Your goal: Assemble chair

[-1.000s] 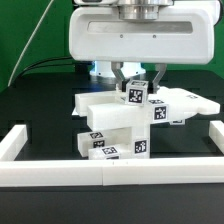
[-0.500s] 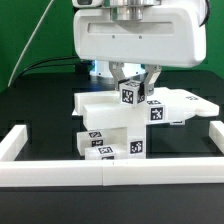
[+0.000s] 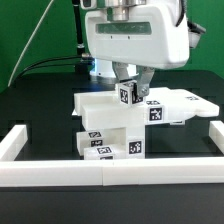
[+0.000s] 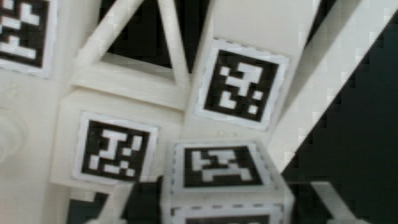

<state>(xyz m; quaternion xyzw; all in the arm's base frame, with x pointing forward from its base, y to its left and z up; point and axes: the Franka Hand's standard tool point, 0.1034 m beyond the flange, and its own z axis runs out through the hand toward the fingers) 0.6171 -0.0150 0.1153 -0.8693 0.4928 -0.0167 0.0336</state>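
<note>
At the centre of the exterior view, the gripper (image 3: 133, 88) is narrowed onto a small tagged block (image 3: 128, 95) atop the stacked white chair parts (image 3: 108, 125), just behind the rail (image 3: 100, 172) crossing the lower frame.

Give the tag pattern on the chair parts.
Black-and-white square tags on the white chair; clearest in the wrist view.
</note>
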